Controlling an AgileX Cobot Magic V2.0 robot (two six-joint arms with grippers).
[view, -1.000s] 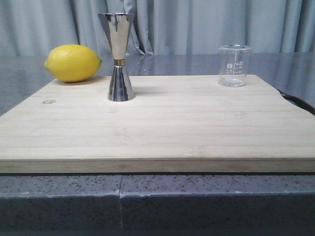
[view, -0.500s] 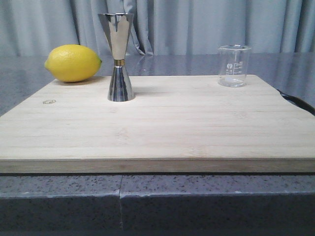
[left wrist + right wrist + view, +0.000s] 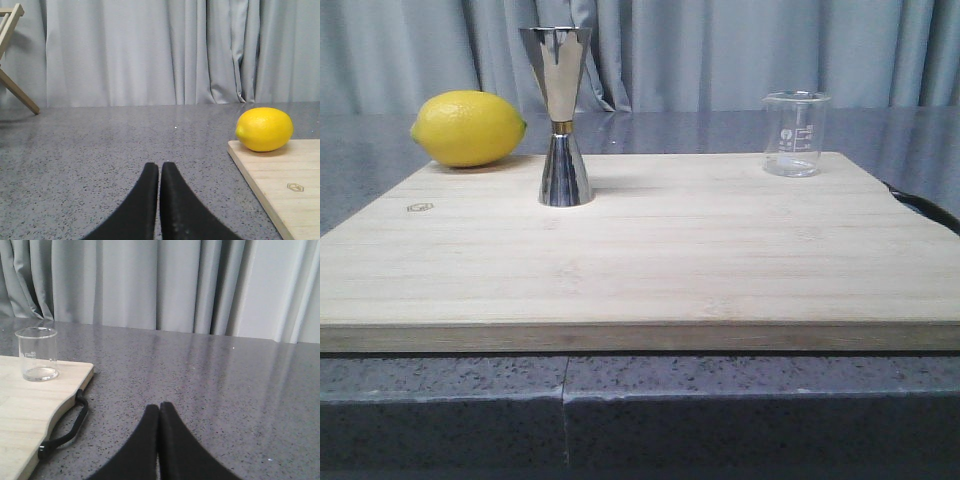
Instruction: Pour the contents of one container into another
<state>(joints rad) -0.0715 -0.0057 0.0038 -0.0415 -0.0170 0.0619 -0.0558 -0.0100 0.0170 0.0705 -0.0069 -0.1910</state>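
Observation:
The clear glass beaker [image 3: 796, 134] with white marks stands upright at the far right corner of the wooden board [image 3: 640, 260]; it also shows in the right wrist view as the beaker [image 3: 37, 354]. The steel jigger [image 3: 561, 118] with a gold waist band stands upright at the board's far left. My left gripper [image 3: 160, 166] is shut with nothing in it, over the grey counter left of the board. My right gripper [image 3: 159, 408] is shut and empty, over the counter right of the board. Neither gripper shows in the front view.
A yellow lemon [image 3: 468, 128] lies at the board's far left corner, beside the jigger, seen too as the lemon [image 3: 264, 129]. A black strap loop [image 3: 66, 431] hangs off the board's right edge. Grey curtains close the back. A wooden frame [image 3: 11, 55] stands far left.

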